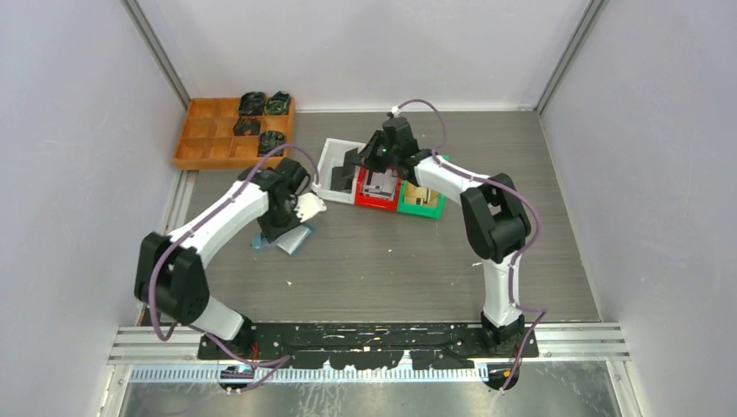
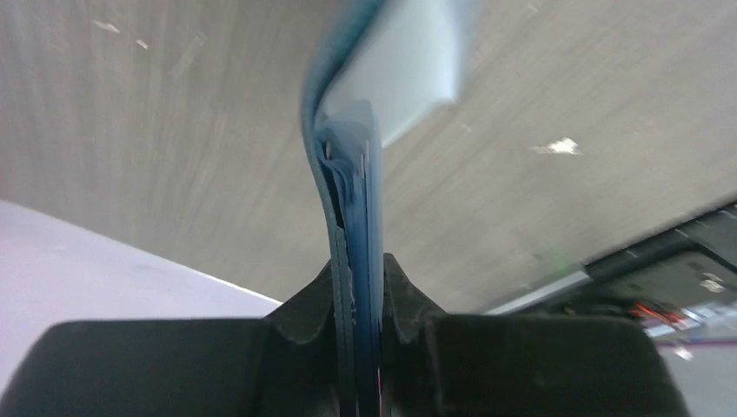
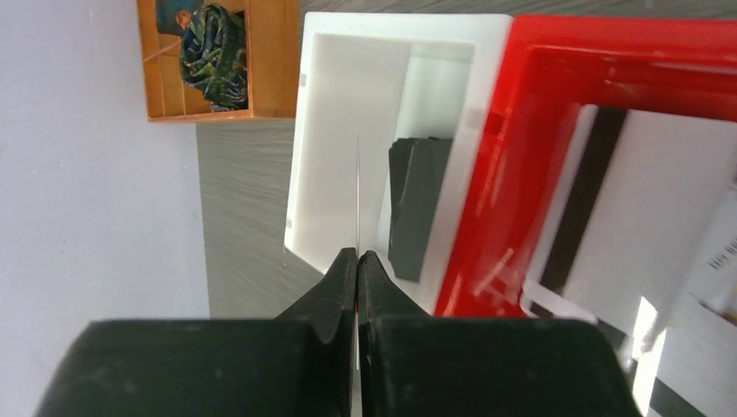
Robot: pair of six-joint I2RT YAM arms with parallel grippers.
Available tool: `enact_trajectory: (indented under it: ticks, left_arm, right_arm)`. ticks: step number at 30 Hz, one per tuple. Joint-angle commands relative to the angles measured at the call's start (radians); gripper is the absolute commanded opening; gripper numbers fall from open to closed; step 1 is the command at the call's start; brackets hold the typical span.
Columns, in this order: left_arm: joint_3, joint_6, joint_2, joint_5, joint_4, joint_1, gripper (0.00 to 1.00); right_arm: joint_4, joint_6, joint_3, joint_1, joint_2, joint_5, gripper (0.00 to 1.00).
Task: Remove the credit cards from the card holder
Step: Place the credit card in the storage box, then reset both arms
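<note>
Left gripper (image 2: 358,271) is pinching the soft slate-blue card holder (image 2: 348,200) over the grey table (image 2: 130,130) — right gripper (image 3: 357,261) is squeezing one thin flat credit card (image 3: 358,187), edge-on, over the white plastic bin (image 3: 400,26).

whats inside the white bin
Dark flat cards lie on the white bin's floor; nothing else shows. The right claw and its edge-on thin card cover a strip of the floor.
</note>
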Motion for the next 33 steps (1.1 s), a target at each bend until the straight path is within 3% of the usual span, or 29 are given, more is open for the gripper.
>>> enact_trajectory:
  ticks: [1,10,12,20,24,28,31,33]
  left_arm:
    - [-0.011,0.042,0.100,-0.323,0.193,-0.087,0.00]
    - [0.005,-0.124,0.193,-0.287,0.243,-0.195,0.41]
    - [0.010,-0.164,0.190,-0.267,0.240,-0.213,0.55]
    - [0.039,-0.310,0.156,0.103,0.113,-0.229,0.58]
    - [0.042,-0.313,0.100,0.302,0.071,-0.210,0.58]
    - [0.087,-0.304,0.025,0.426,0.056,-0.102,0.59]
    - [0.153,-0.277,-0.020,0.464,0.041,0.023,0.66]
    - [0.216,-0.240,-0.047,0.494,0.018,0.121,0.67]
  right_arm:
    - [0.006,-0.014,0.131,0.034,0.064,0.061,0.05]
    - [-0.044,-0.070,0.153,0.029,0.059,0.103,0.40]
    - [-0.048,-0.082,0.130,0.020,0.030,0.108,0.43]
    - [-0.038,-0.101,-0.021,-0.024,-0.166,0.107,0.46]
    - [-0.070,-0.151,-0.120,-0.034,-0.299,0.126,0.57]
    - [-0.112,-0.211,-0.270,-0.039,-0.470,0.208,0.72]
    - [-0.135,-0.238,-0.389,-0.044,-0.618,0.301,0.89]
    - [-0.166,-0.251,-0.457,-0.056,-0.715,0.351,0.93]
